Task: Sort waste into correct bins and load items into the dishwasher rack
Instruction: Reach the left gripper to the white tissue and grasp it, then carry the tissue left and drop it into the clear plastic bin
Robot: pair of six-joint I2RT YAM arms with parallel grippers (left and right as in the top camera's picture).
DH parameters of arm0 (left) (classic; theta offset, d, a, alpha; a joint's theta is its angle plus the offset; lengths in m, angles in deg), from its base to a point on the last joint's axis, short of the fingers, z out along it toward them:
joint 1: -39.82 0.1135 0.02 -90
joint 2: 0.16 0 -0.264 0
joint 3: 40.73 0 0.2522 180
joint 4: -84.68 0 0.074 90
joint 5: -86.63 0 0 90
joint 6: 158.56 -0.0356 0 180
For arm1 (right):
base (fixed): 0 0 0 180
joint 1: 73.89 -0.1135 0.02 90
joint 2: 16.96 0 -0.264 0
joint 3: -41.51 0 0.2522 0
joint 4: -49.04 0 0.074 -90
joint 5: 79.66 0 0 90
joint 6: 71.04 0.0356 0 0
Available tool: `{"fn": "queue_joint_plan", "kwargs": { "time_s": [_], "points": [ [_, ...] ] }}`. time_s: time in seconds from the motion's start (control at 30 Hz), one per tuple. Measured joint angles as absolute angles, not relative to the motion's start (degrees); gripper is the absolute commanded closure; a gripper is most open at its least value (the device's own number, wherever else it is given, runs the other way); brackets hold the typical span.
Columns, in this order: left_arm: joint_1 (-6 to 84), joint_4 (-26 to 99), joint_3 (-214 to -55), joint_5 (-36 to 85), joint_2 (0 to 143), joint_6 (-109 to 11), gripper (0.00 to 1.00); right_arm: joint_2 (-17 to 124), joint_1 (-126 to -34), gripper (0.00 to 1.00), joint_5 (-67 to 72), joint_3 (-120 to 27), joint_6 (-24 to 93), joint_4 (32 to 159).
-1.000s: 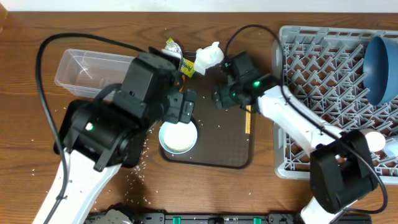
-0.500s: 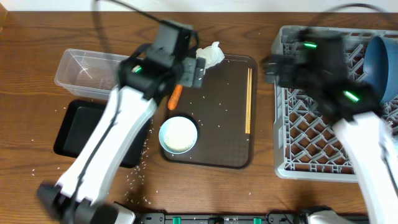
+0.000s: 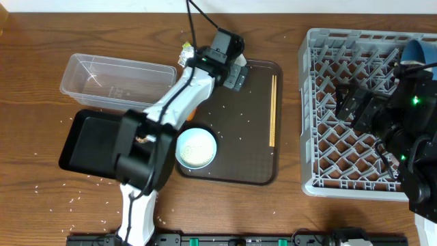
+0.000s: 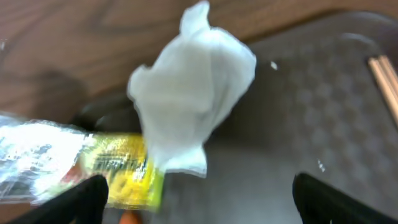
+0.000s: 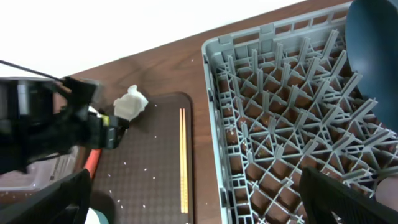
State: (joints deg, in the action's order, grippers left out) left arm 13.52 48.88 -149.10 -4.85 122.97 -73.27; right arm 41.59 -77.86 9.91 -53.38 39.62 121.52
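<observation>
Wooden table with tub, black tray, serving tray, rack.

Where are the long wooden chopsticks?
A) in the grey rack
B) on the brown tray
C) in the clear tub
B: the chopsticks lie flat on the brown tray, next to the grey rack but not in it.

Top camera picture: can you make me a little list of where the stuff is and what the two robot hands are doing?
left gripper: open, pointed at the tissue, not holding it
right gripper: open, holding nothing, above the rack
wrapper: right beside the tissue
chopsticks: flat on the brown tray
bowl: on the brown tray, rice inside
plate: in the rack's far corner
tub: looks empty
</observation>
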Motion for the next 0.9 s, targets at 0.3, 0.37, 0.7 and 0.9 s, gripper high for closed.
{"fn": "queue_joint_plan", "kwargs": {
  "time_s": [0.3, 0.37, 0.7, 0.9],
  "points": [
    [13.5, 56.3, -149.1, -4.4, 131.0, -74.0, 0.34, 44.4, -77.9, 0.01, 9.9, -53.3, 39.6, 122.5],
    [13.5, 56.6, -149.1, -4.4, 131.0, -74.1, 0.36, 45.3, -77.9, 0.01, 9.9, -53.3, 39.6, 122.7],
    [13.6, 57.8, -149.1, -3.9, 131.5, -74.1, 0.92, 46.9, -77.9, 0.01, 9.9, -53.2, 39.6, 122.9],
    [13.6, 54.8, -149.3, -3.6, 131.1, -74.3, 0.94, 46.9, -77.9, 0.01, 9.9, -53.2, 39.6, 122.8]
  ]
}}
